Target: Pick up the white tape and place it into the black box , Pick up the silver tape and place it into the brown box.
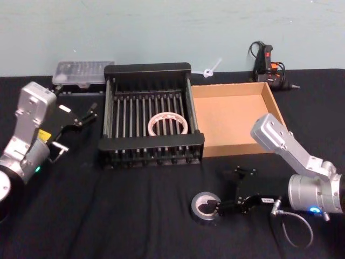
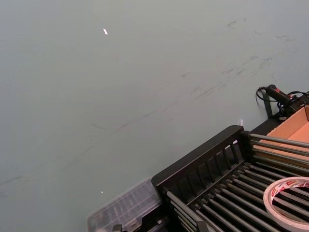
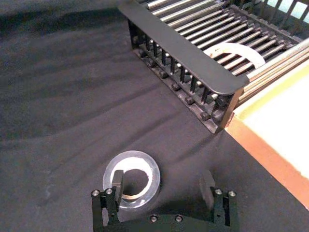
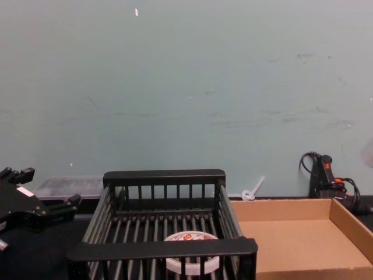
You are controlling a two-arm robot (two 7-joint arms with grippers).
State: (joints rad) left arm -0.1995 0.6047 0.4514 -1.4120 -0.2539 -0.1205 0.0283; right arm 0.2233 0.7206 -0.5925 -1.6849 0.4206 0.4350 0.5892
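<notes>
**Half done: white roll boxed, silver roll under the right tool**

Black cloth covers the worktop (image 1: 135,216) in front of a pale green wall. My right tool (image 3: 163,186) hangs low over the cloth with its jaws spread and grasping nothing; one finger (image 3: 117,182) stands in the central hole of the silver tape (image 3: 131,178), the other finger is well outside the roll. That roll lies flat on the cloth, in front of the black box (image 1: 151,116) and the brown box (image 1: 237,118), so I judge its pick-up not yet made. My right forearm reaches in from the right edge of the head view, wrist bent towards the roll. The white tape (image 1: 168,124) lies flat on the ribbed floor of the black box, so that part of the task looks complete. The brown box holds nothing. My left tool (image 1: 89,114) is held off the worktop beside the black box's left wall, jaws apart, carrying nothing.
</notes>
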